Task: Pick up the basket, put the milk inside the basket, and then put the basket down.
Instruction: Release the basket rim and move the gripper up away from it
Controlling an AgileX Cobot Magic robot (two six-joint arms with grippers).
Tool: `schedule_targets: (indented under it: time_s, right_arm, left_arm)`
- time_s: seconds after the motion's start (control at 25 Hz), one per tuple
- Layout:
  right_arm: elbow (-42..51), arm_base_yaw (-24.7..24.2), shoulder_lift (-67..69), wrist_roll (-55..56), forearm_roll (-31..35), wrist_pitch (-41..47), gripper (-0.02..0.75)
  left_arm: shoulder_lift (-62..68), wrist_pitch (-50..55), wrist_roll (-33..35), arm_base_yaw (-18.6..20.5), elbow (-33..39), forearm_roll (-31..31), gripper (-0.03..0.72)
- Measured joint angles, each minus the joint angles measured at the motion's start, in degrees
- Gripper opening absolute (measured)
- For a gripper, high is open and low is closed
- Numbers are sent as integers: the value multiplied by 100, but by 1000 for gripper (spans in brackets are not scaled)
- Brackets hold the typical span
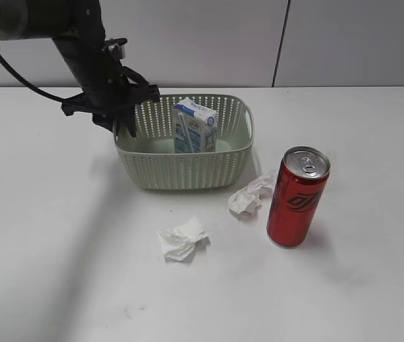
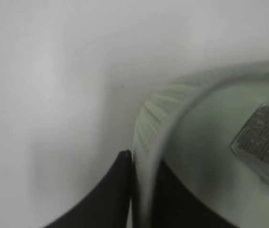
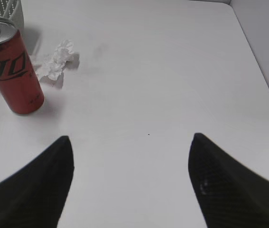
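Note:
The sage-green slotted basket (image 1: 187, 167) sits on the white table in the middle of the exterior view. The white-and-blue milk carton (image 1: 195, 127) stands upright inside it. My left gripper (image 1: 129, 122) is letting go of the basket's left wall, one finger outside and one inside; the left wrist view shows the wall (image 2: 148, 142) between the fingers (image 2: 141, 164) and the carton's top (image 2: 262, 137). My right gripper (image 3: 132, 142) is open and empty above bare table, out of the exterior view. A corner of the basket (image 3: 4, 12) shows at the top left of the right wrist view.
A tall red soda can (image 1: 298, 197) stands right of the basket, also in the right wrist view (image 3: 13, 66). One crumpled white tissue (image 1: 251, 194) lies between basket and can, also seen by the right wrist (image 3: 56, 59). Another (image 1: 182, 240) lies in front of the basket.

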Motion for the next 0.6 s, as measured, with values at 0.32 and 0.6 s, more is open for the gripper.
schedule_targets:
  time_s: [0.32, 0.6]
  right_arm:
    - [0, 0, 0, 0, 0, 0, 592]
    - [0, 0, 0, 0, 0, 0, 592]
  left_arm:
    - [-187, 365, 100, 28, -271, -50, 577]
    - [-643, 960, 397, 455, -991, -70, 601]
